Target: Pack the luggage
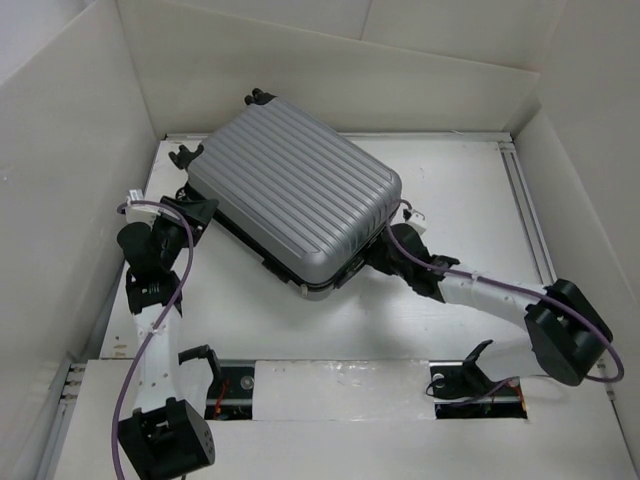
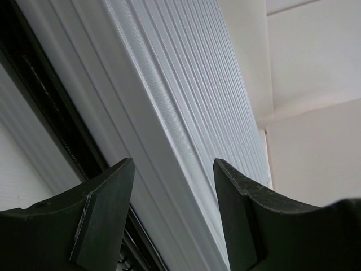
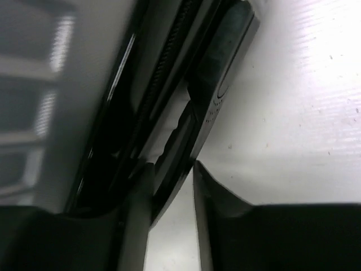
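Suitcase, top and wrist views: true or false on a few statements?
1. The silver-grey ribbed hard-shell suitcase lies closed on the white table. True.
2. It stands upright on its black wheels. False: it lies flat, wheels at its far end.
3. The left end effector has its jaws apart, ribbed shell showing between them. True.
4. Both end effectors are at the suitcase's left side. False: the right end effector is at its right near corner.
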Motion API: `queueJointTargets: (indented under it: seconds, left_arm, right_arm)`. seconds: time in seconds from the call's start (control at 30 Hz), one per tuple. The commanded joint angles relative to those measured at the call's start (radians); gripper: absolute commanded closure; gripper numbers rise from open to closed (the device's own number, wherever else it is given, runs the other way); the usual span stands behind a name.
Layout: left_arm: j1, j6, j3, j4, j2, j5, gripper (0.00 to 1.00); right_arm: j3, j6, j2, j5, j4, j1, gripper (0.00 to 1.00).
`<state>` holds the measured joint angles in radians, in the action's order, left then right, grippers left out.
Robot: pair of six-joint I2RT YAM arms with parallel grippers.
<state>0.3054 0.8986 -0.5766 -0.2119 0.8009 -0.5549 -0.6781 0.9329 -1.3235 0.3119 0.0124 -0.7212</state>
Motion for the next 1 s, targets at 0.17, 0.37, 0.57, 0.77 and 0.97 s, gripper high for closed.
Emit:
queueJointTargets:
  seconds: [0.17,0.37,0.57,0.77,0.97]
  left_arm:
    - [0.004,-0.092,-0.026,0.02,-0.002,0.067,0.44]
    - [0.004,-0.092,0.006,0.043,-0.045,0.053,0.32]
    - [0.004,-0.092,0.043,0.034,-0.066,0.053,0.31]
    - [0.004,-0.057,0.115,-0.036,-0.035,0.01,0.29]
    - [0.004,0.032,0.136,-0.144,0.038,-0.014,0.15]
  right_arm:
    - [0.02,-0.069,-0.054,-0.123,-0.14,0.273,1.0]
    - [-0.058,-0.196,0.026,-0.287,-0.131,0.635,0.95]
    - [-0.342,-0.351,-0.065,-0.441,0.086,0.623,0.18]
    - [-0.102,-0.364,0.248,-0.421,0.098,0.641,0.13]
    - [0.171,-0.307,0.66,-0.483,0.107,0.573,0.37]
